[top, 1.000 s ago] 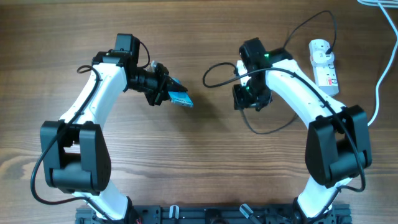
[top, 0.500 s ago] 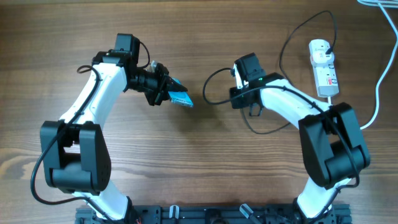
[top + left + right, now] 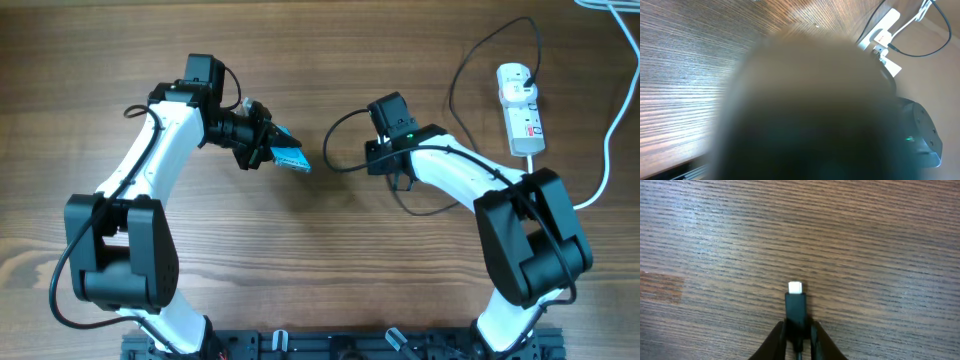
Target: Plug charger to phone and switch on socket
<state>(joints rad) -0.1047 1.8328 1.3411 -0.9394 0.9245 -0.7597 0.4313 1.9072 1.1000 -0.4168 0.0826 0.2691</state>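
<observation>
My left gripper (image 3: 262, 143) is shut on the phone (image 3: 288, 157), a small teal-screened slab held tilted above the table, left of centre. In the left wrist view a dark blur (image 3: 805, 110) fills most of the frame. My right gripper (image 3: 378, 158) is partly open around the charger's black connector (image 3: 795, 307); its pale metal tip (image 3: 795, 286) sticks out past the fingers (image 3: 777, 337), just above the wood. The thin black cable (image 3: 335, 135) loops beside the gripper and runs to the white adapter (image 3: 514, 75), which sits plugged in the socket (image 3: 523, 122) at far right.
The socket's thick white cord (image 3: 610, 120) curves along the right table edge. The socket also shows in the left wrist view (image 3: 884, 31), with the right arm (image 3: 920, 130) below it. Bare wood lies between the two grippers.
My right gripper has swung round and moved left and down to the connector, closer to the phone. The left arm and phone have not moved.
</observation>
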